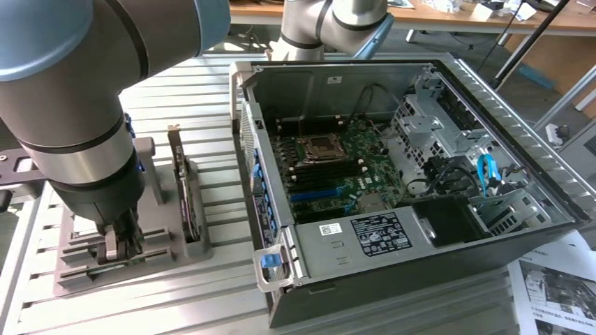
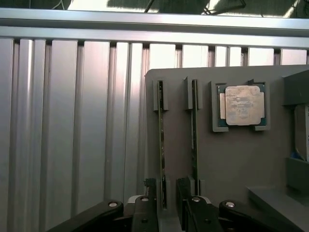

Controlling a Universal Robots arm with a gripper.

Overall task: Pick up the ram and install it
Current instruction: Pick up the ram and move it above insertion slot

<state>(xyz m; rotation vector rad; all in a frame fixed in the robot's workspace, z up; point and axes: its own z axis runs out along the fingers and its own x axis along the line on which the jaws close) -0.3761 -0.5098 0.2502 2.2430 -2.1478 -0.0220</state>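
Observation:
Two rams stand on edge in slots of a grey holder plate point(image 2: 231, 159). One ram point(image 2: 161, 145) runs down between my fingers; the other ram point(image 2: 194, 130) stands parallel beside it. My gripper point(image 2: 166, 187) is open and straddles the near end of the first ram, one finger point(image 2: 150, 193) on each side with small gaps showing. In the exterior view the gripper point(image 1: 123, 246) hangs low over the holder plate point(image 1: 84, 269) at the exterior view's left. The open computer case point(image 1: 484, 91) with its green motherboard point(image 1: 340, 167) lies at the exterior view's right.
A square silver processor chip point(image 2: 241, 105) sits in a pocket of the plate. A tall dark expansion card point(image 1: 183, 188) stands upright in the holder between gripper and case. The ribbed metal table point(image 1: 195, 300) carries everything; printed paper point(image 1: 559, 286) lies at the near right.

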